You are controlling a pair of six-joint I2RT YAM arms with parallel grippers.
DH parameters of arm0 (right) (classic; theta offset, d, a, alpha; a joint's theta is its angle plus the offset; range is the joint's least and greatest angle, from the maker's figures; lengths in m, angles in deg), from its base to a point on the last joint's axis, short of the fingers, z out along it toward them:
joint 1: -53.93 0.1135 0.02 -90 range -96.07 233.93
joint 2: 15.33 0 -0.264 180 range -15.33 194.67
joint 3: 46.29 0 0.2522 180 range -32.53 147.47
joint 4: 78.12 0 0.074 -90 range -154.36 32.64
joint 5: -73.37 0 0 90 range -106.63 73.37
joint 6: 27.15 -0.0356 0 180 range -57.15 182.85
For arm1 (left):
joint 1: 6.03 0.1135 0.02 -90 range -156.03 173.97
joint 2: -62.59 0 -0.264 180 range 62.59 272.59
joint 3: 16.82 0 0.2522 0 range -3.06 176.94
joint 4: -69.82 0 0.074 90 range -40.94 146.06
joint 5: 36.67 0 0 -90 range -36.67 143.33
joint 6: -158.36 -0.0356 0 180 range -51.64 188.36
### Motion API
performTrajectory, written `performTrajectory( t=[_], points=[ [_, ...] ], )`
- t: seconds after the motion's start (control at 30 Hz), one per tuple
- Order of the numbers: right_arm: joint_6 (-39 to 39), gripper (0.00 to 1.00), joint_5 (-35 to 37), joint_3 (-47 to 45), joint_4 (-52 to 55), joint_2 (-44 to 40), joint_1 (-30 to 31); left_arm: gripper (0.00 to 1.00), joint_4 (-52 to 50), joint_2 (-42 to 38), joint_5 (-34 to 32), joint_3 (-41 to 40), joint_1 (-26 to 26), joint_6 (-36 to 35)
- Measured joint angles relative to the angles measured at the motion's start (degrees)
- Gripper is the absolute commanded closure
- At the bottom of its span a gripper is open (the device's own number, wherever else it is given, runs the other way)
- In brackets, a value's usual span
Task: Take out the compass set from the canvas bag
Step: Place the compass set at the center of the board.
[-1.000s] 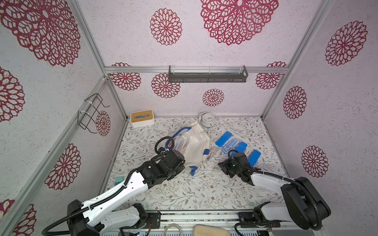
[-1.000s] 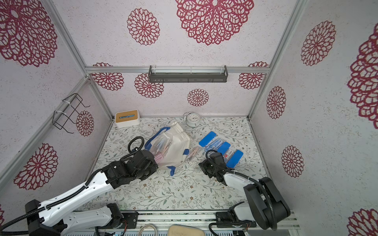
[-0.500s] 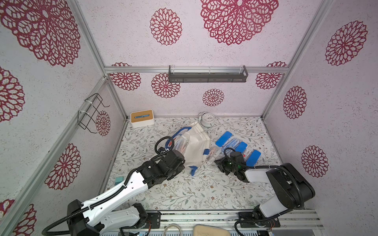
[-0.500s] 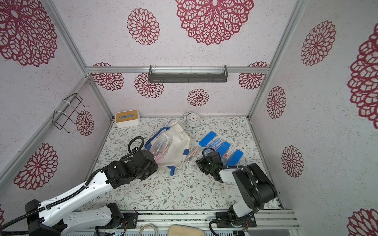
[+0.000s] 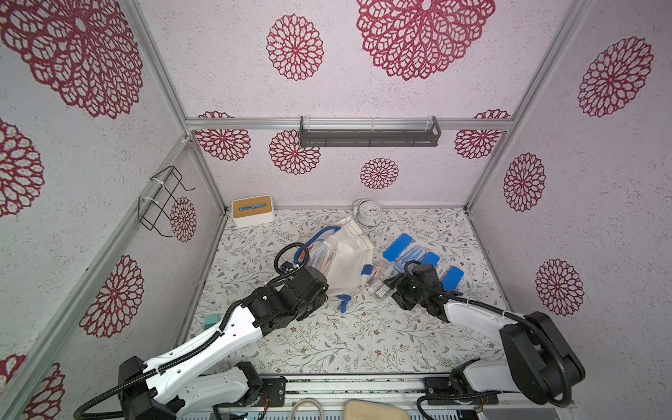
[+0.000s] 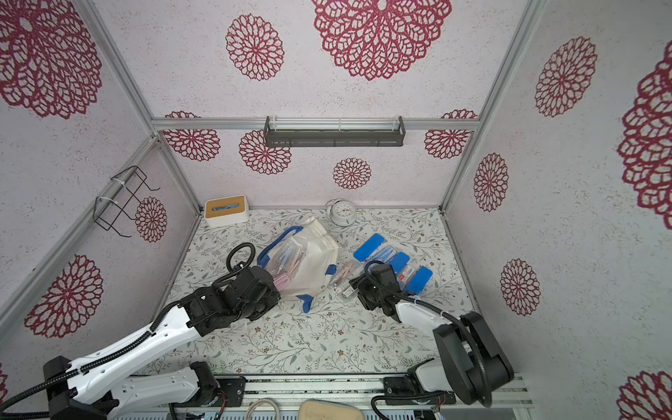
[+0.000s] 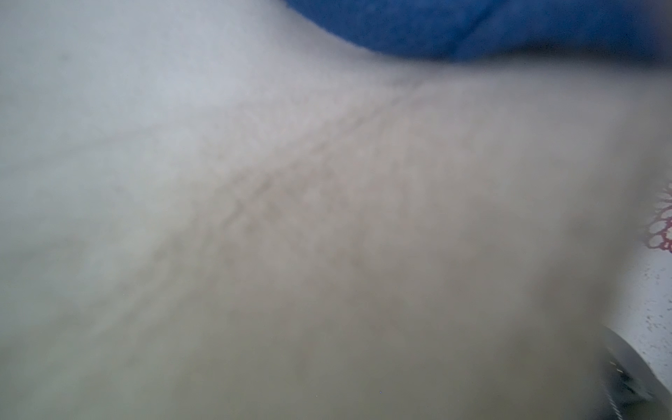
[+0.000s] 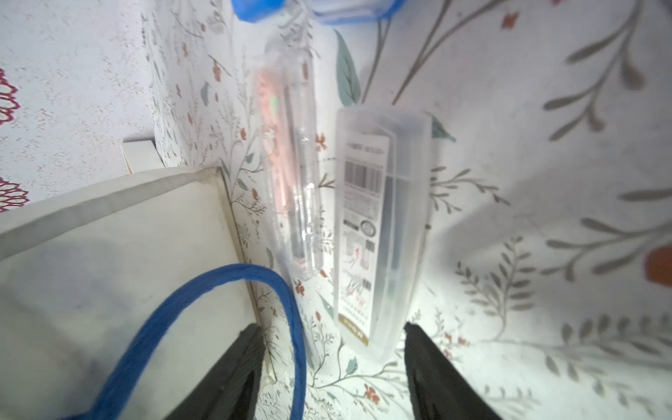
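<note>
Its jaws just parted, the right end effector (image 8: 331, 336) leaves what looks like the compass set (image 8: 382, 232), a translucent case, on the surface (image 5: 327, 338) beside the canvas bag (image 5: 349, 254), removal apparently done; the left end effector (image 5: 320, 286) stays closed.

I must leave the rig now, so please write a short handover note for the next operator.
Left tool: shut, seemingly pinching the canvas bag at its near edge.
Right tool: open around the end of a frosted case on the table.
Out: that case, a clear pen case, blue-ended cases.
To do: more cases show inside the bag; which is the compass set I cannot tell.
</note>
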Motion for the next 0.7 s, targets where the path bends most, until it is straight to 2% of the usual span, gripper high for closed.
performTrajectory(
  t=[0.13,0.27,0.33,0.5,0.7],
  points=[
    [1.4,0.49,3.3,6.5,7.7,-5.2,1.1,1.0,0.0,-0.1,0.2,0.0,0.1,0.0],
    [2.1,0.56,6.3,14.6,11.6,-4.3,6.1,1.0,0.1,-0.1,0.5,0.0,0.1,0.0],
    [2.6,0.6,6.9,19.7,12.6,-1.3,10.4,1.0,0.1,0.0,0.7,0.0,0.1,0.0],
    [3.0,0.6,7.0,30.0,12.5,9.2,17.7,1.0,0.8,0.6,1.6,-0.3,0.1,0.0],
    [2.0,0.56,6.0,37.3,12.6,21.2,20.7,1.0,2.0,1.3,2.2,-0.6,-0.1,0.0]
  ],
)
